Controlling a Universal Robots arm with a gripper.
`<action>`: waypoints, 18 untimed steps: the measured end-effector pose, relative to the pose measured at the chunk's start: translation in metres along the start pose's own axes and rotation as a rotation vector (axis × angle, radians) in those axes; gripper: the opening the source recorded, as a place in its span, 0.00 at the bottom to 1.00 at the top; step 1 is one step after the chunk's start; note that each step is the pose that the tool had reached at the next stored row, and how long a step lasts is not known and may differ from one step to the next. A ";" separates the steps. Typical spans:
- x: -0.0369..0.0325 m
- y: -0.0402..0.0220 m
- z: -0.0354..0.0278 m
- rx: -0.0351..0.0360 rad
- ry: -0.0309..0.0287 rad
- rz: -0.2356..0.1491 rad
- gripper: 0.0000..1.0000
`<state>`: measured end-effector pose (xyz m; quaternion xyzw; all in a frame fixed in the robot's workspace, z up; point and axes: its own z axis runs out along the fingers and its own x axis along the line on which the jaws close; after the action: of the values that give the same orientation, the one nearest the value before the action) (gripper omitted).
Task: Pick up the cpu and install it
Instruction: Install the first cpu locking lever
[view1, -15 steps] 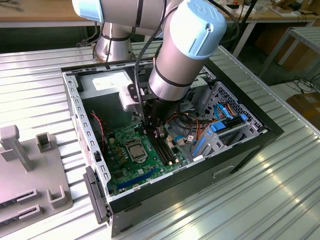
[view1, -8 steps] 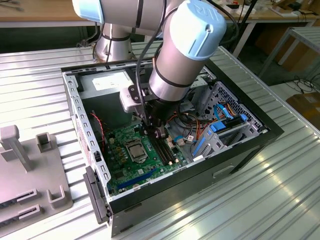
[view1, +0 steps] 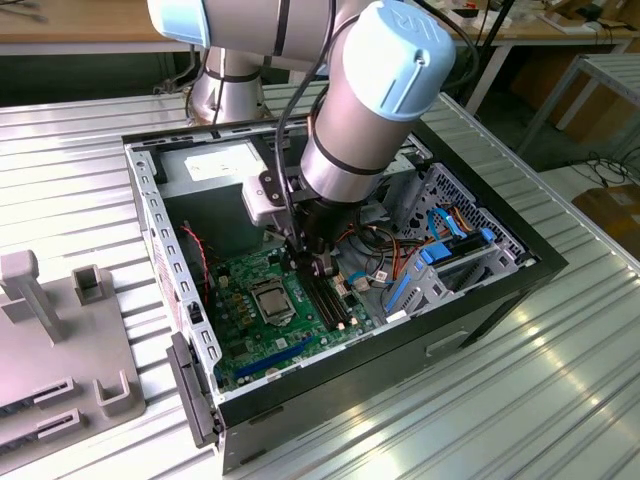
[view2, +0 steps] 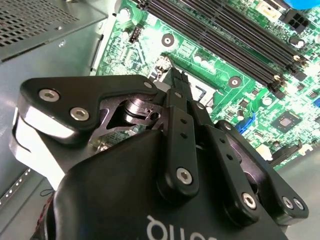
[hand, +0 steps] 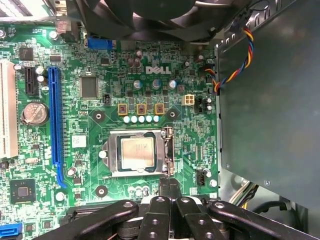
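The cpu (hand: 137, 152) is a small silver-grey square lying flat inside the shiny metal socket frame (hand: 114, 169) on the green motherboard (hand: 80, 125). In the exterior view the cpu (view1: 270, 297) lies just toward that view's left of my gripper (view1: 318, 268), which hangs low inside the computer case. My gripper (hand: 169, 186) hovers beside the socket's edge with its two black fingers (view2: 176, 87) pressed together and nothing between them. The socket lever (hand: 169, 150) runs along the side of the frame nearest the fingers.
The open black case (view1: 500, 290) walls in the board. A fan (hand: 150, 15), a dark metal box (hand: 270, 100) with coloured wires (hand: 235, 65), black memory slots (view2: 225, 40) and a blue slot (hand: 55, 125) surround the socket. Grey fixtures (view1: 60, 330) stand outside the case.
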<state>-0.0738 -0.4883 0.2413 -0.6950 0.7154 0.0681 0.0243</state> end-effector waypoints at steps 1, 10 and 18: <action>0.0024 0.0000 -0.0003 0.0000 0.0000 0.000 0.11; 0.0207 -0.0004 -0.0025 0.0001 0.0029 0.001 0.11; 0.0214 -0.0046 0.0024 0.0002 0.0076 0.000 0.11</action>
<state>-0.0700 -0.5093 0.2359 -0.6952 0.7155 0.0654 0.0217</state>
